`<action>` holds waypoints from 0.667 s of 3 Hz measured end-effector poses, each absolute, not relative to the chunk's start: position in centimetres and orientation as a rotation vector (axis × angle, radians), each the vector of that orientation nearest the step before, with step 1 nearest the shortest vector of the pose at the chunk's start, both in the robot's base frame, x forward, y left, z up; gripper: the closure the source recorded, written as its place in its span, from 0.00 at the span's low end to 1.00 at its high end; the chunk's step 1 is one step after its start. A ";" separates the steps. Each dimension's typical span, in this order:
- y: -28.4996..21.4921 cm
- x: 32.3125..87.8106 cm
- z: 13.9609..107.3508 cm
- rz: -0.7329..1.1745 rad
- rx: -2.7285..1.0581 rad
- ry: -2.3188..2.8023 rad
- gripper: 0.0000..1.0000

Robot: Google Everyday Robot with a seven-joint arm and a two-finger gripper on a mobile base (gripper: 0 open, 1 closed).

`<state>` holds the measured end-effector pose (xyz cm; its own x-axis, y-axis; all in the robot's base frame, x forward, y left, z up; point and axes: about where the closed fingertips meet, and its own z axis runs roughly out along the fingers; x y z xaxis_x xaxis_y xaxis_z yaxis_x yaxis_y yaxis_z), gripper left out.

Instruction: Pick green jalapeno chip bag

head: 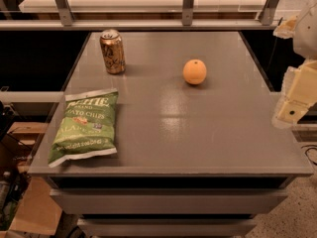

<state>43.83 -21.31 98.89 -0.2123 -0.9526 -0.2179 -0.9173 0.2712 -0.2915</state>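
The green jalapeno chip bag (85,126) lies flat on the grey table (198,128) near its front left corner, with white lettering facing up and white crimped ends. My gripper (293,103) is a cream-coloured piece at the far right edge of the view, beside the table's right edge and above floor level. It is far to the right of the bag and holds nothing that I can see.
A gold drink can (112,51) stands upright at the back left of the table. An orange (194,72) sits at the back centre-right. A metal rail and frame (148,25) run behind the table. Cardboard boxes (29,202) lie on the floor at the left.
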 end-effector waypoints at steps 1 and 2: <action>-21.2 43.9 99.0 -0.140 -1.701 2.193 0.00; -18.5 44.3 99.0 -0.115 -1.770 2.121 0.00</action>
<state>44.33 -18.52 98.98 -0.1392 -0.9631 -0.2302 -0.9325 0.2057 -0.2970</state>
